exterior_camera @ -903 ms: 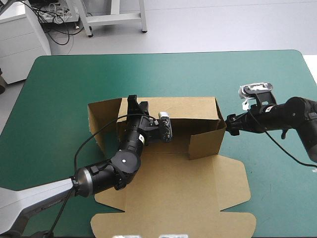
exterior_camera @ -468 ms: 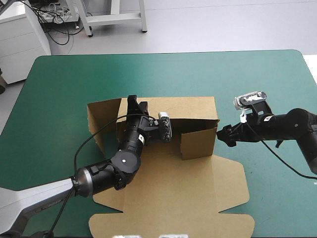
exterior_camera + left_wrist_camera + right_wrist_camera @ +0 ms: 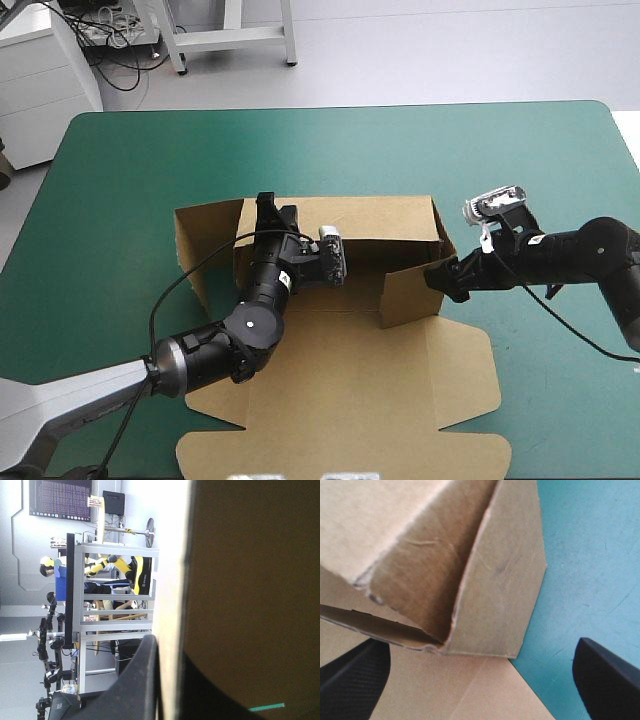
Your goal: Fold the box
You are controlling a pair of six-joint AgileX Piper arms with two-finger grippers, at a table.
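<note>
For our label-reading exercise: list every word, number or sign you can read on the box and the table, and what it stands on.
None can be read.
The box is plain brown board with no print.
The teal-green table cover carries no marking.

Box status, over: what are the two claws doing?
Left gripper shut on the box, back wall. Right gripper open at its right wall. Front flaps flat. Nothing blocking.

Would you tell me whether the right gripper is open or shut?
Open: on the right gripper, the black fingers stand wide apart, a corner of the box ahead between them.
</note>
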